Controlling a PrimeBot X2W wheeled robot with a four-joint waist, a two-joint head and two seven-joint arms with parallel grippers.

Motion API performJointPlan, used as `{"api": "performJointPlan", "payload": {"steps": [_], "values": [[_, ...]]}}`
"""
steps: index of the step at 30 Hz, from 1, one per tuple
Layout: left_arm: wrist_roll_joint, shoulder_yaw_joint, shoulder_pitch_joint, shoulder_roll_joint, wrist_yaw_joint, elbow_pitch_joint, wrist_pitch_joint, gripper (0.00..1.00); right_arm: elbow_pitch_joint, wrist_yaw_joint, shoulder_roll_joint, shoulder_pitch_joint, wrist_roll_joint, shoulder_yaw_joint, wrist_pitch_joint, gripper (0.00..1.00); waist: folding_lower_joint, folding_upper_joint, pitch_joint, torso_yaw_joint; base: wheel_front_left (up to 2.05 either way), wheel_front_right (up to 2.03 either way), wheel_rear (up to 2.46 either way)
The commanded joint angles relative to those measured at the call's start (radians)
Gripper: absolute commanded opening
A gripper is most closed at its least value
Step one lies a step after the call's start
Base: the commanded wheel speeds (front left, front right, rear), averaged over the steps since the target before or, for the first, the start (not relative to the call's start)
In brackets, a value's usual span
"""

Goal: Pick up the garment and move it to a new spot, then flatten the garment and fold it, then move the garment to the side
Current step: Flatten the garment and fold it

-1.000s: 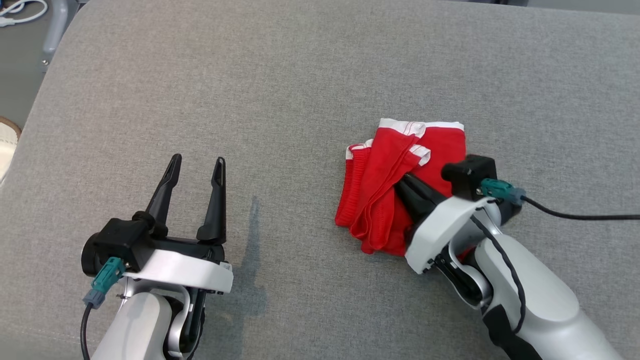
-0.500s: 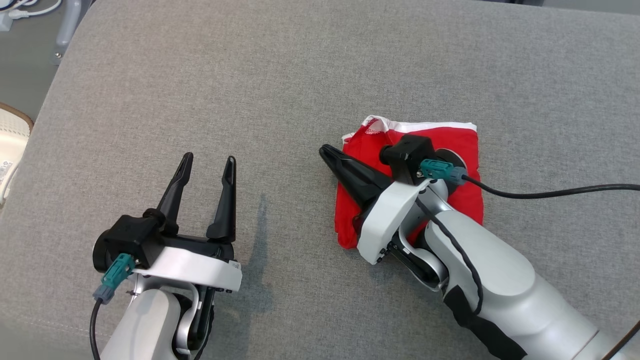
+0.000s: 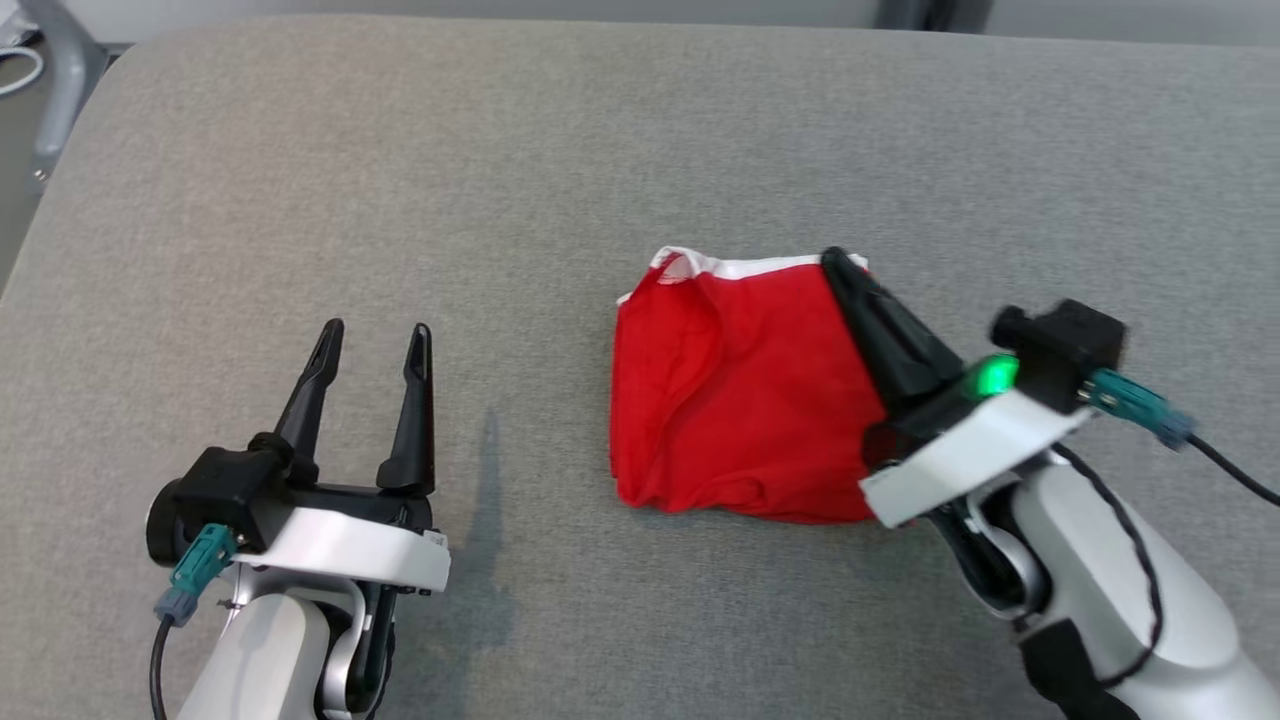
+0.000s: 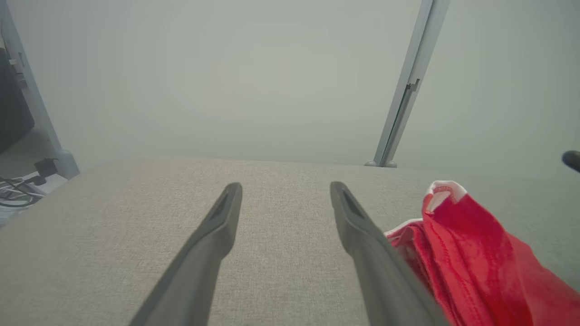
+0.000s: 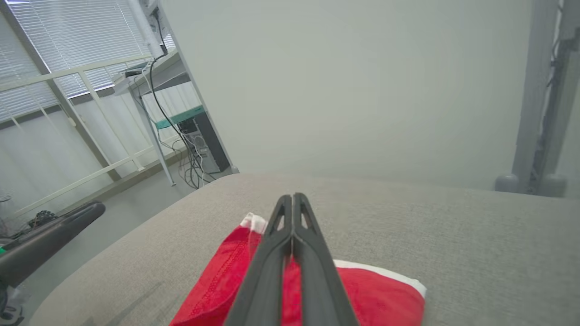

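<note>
Left gripper [image 3: 376, 330]: seen at the near left, held over the grey padded surface [image 3: 500, 150]; its two dark fingers are spread wide, with only bare fabric seen between them.
Right gripper [image 3: 835, 260]: seen at the near right, reaching up and to the left; its fingers are pressed together into one dark wedge. They are laid over the right edge of the garment [image 3: 740, 400], with the tips at its far right corner. Whether the cloth is touched cannot be told.
Green light [image 3: 990, 375]: seen lit on the right wrist.
Garment: red with white trim along its far edge. It is laid in a rumpled, roughly square heap on the padded surface, right of centre and well apart from the left gripper.
Metal post [image 4: 403, 104]: seen standing beyond the far edge of the surface.
</note>
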Motion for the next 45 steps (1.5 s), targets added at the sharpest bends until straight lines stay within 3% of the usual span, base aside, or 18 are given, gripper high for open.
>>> {"api": "performJointPlan", "payload": {"steps": [1,9,11,12,23,42,43,44,45], "values": [[0.008,0.007,0.007,0.010,0.005,-0.008,-0.003,1.00,-0.032,0.000,-0.014,0.039,-0.030,-0.051,-0.007,0.00,0.0000,0.0000,-0.016,-0.027,0.00,0.00,0.00],[0.013,0.013,0.026,0.036,0.015,-0.030,0.008,1.00,-0.156,0.000,0.006,0.221,-0.144,-0.312,0.026,0.00,0.0000,0.0000,-0.041,-0.074,0.00,0.00,0.00],[0.014,0.013,0.031,0.043,0.016,-0.039,0.012,1.00,-0.185,0.000,0.022,0.268,-0.168,-0.374,0.039,0.47,0.0000,0.0000,-0.048,-0.084,0.00,0.00,0.00],[0.015,0.012,0.035,0.048,0.017,-0.043,0.017,1.00,-0.197,0.000,0.027,0.288,-0.182,-0.402,0.042,1.00,0.0000,0.0000,-0.051,-0.089,0.00,0.00,0.00],[0.010,0.016,0.103,0.083,0.043,-0.092,0.053,1.00,-0.320,0.000,0.055,0.481,-0.257,-0.580,0.114,1.00,0.0000,0.0000,-0.108,-0.129,0.00,0.00,0.00],[0.006,0.001,0.102,0.092,0.053,-0.133,0.072,1.00,-0.382,0.000,0.047,0.502,-0.312,-0.623,0.180,1.00,0.0000,0.0000,-0.094,-0.099,0.00,0.00,0.00],[0.006,-0.001,0.098,0.089,0.052,-0.133,0.070,1.00,-0.383,0.000,0.043,0.493,-0.312,-0.620,0.182,0.78,0.0000,0.0000,-0.089,-0.093,0.00,0.00,0.00],[0.006,-0.003,0.093,0.087,0.050,-0.132,0.067,1.00,-0.380,0.000,0.035,0.487,-0.316,-0.616,0.186,0.31,0.0000,0.0000,-0.083,-0.085,0.00,0.00,0.00],[0.006,-0.004,0.088,0.084,0.049,-0.130,0.066,1.00,-0.371,0.000,0.030,0.480,-0.313,-0.610,0.196,0.00,0.0000,0.0000,-0.078,-0.076,0.00,0.00,0.00]]}}
